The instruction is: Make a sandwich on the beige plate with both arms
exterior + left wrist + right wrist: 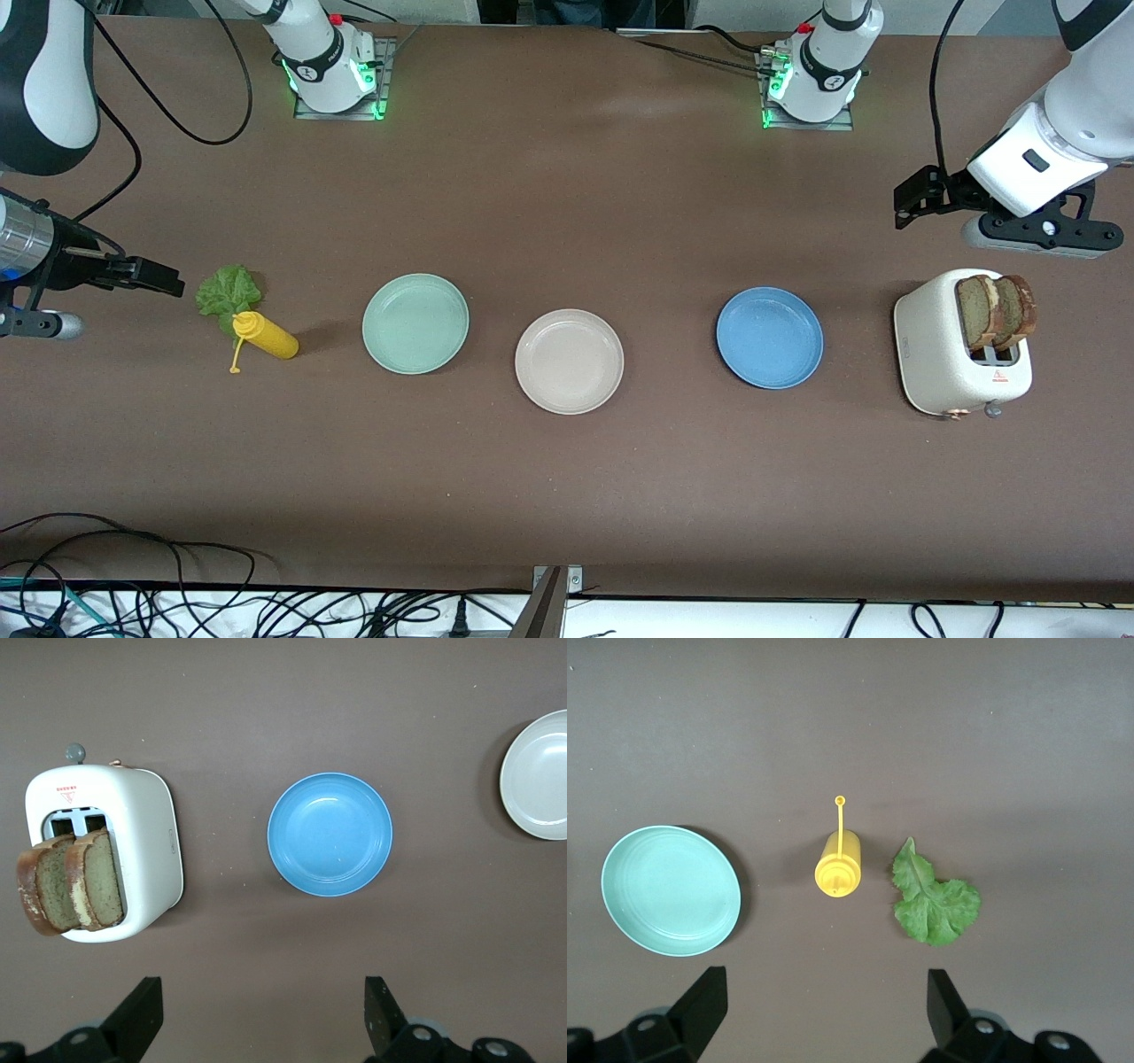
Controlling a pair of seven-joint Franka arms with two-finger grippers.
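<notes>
Left black gripper point(257, 1019): wide open, empty, above white toaster point(961, 359) holding two brown bread slices point(997, 310)
Right black gripper point(819, 1014): wide open, empty, above ruffled green lettuce leaf point(935, 899)
Writing: small red toaster label, unreadable

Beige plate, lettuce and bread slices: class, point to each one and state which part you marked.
Beige plate point(569, 361): front view, bare centre of the dish.
Lettuce point(935, 900): right wrist view, middle of the leaf.
Bread slices point(71, 882): left wrist view, cut face of the pair standing in the toaster.
</notes>
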